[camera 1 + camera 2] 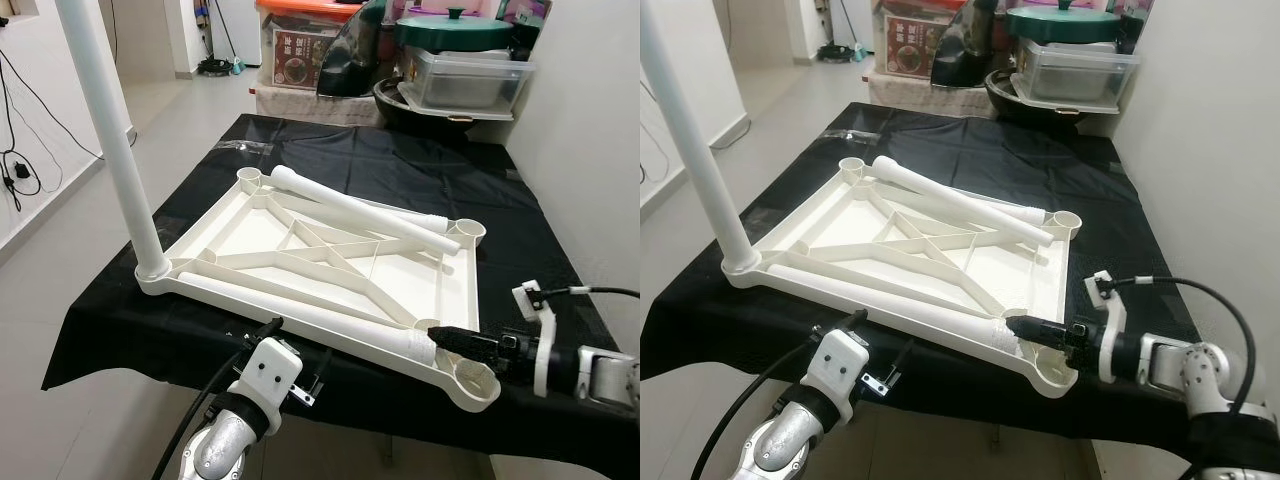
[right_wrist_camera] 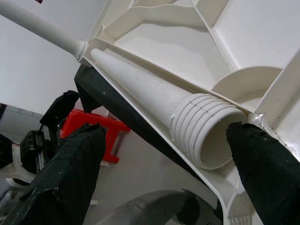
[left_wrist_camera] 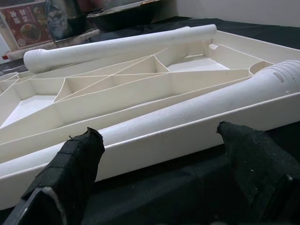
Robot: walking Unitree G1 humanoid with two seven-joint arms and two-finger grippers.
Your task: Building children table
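Lower centre of the left eye view, the left gripper (image 1: 268, 330) hovers by the upturned white tabletop (image 1: 250, 215) on the black cloth (image 1: 400, 160). At lower right, the right gripper (image 1: 445, 338) meets a loose leg's threaded end (image 1: 418, 347). In both wrist views, the fingers (image 3: 75, 159) are spread, grasping nothing.

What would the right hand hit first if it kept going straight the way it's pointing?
Most likely the threaded end of the loose leg lying in the upturned tabletop. The right hand points at it, open fingers on either side.
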